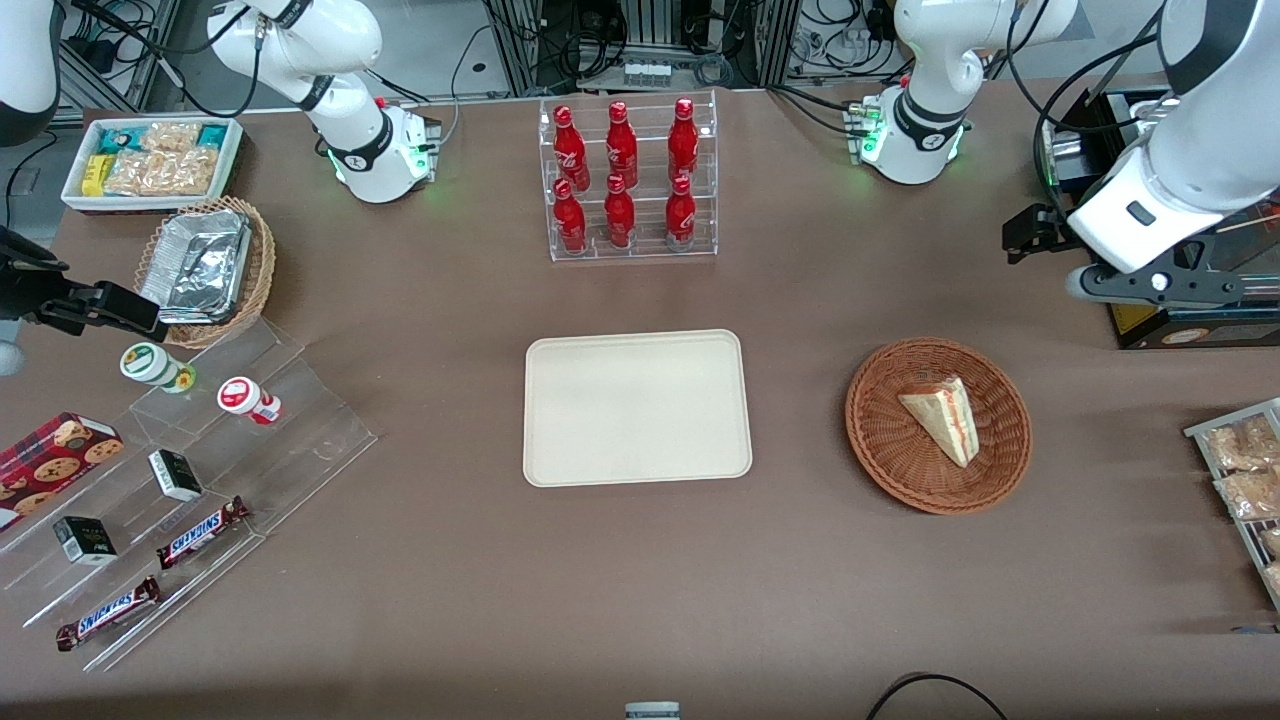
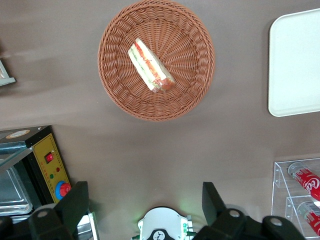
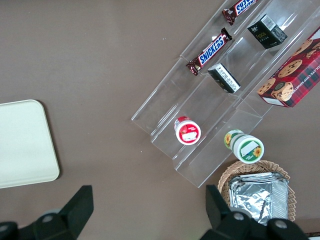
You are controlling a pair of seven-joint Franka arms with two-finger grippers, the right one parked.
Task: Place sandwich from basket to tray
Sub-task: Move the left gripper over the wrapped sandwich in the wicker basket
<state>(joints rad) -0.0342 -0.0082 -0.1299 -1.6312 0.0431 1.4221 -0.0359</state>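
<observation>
Front view shows you the sandwich [image 1: 945, 418], a pale bread wedge, lying in the round woven basket [image 1: 880, 440]. Bare brown bench [image 1: 790, 560] lies between basket and the flat, smooth tray [image 1: 637, 407]. Your gripper [image 2: 145, 202] hangs high above, jaws wide apart.

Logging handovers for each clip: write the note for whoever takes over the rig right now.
Left pincer: open, empty, high above the table, farther from the front camera than the basket.
Sandwich: lying in the basket, untouched.
Tray: beside the basket, mid-table, nothing on it.
Done: nothing yet.
Left: descend to the sandwich, grasp it, lift it, carry it to the tray, release.
</observation>
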